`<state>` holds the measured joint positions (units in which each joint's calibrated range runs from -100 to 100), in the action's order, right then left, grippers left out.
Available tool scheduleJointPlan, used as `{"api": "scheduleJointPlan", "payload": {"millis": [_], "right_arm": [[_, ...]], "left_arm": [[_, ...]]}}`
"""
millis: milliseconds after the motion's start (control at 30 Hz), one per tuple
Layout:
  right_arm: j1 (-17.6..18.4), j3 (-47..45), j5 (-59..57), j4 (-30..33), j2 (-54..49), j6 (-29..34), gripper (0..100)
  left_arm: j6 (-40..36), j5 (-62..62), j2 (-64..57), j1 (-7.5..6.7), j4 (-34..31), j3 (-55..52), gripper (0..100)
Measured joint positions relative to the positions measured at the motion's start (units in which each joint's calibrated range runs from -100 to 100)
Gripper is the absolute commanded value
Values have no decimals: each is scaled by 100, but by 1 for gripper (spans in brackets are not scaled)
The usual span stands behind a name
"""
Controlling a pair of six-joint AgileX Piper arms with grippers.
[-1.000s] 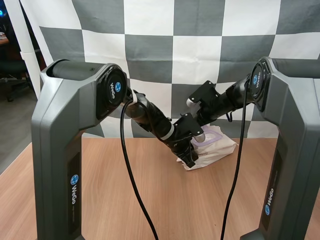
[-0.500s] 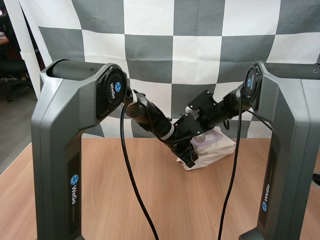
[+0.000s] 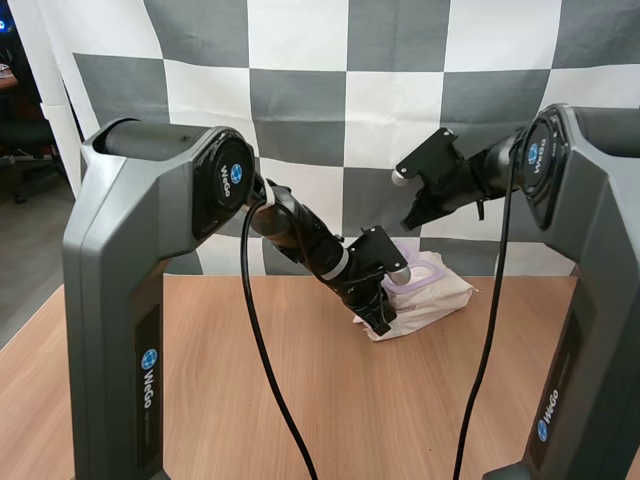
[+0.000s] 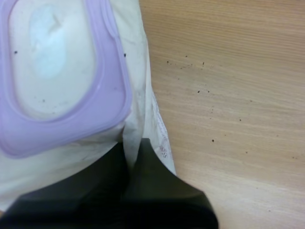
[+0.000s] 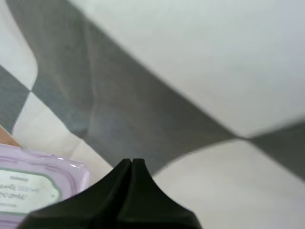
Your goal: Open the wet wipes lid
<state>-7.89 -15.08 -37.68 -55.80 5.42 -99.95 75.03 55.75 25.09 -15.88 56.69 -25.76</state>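
Note:
The wet wipes pack (image 3: 445,296), cream with a lavender lid (image 3: 426,272), lies on the wooden table (image 3: 250,400) at the back. My left gripper (image 3: 380,322) is shut, its tips pinching the pack's near left edge. In the left wrist view the fingers (image 4: 135,145) pinch a fold of the cream wrapper (image 4: 138,71) just beside the lavender lid frame (image 4: 114,95), which rings a white inside. My right gripper (image 3: 412,220) hangs shut in the air above the pack, holding nothing. Past its tips (image 5: 131,163) a lavender lid part with a printed label (image 5: 33,191) shows.
Bare wooden tabletop (image 4: 228,95) lies to one side of the pack and in front of it. The two arm bases stand at the near left (image 3: 120,330) and near right (image 3: 590,330).
My right arm has risen and swung to the right, away from the pack's lid. The left gripper has stayed on the pack's edge.

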Motion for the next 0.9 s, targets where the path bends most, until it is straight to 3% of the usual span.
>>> {"api": "scheduleJointPlan", "payload": {"millis": [100,567,800,867,900], "right_arm": [[-130,0,-68,0,-299,0,0],[-802,0,-2538,260,-2176,0,0],[-948,0,-3473,262,-3050,0,0],[-948,0,-3850,217,-3327,63,0],[-948,0,-3976,188,-3424,113,0]], "left_arm": [[0,164,0,0,-21,0,99],[-743,1344,-942,45,-586,-12,100],[-1181,1696,-2176,266,-731,-12,100],[-1453,1721,-2697,422,-982,-12,100],[-1679,1721,-3116,577,-1188,-12,99]]}}
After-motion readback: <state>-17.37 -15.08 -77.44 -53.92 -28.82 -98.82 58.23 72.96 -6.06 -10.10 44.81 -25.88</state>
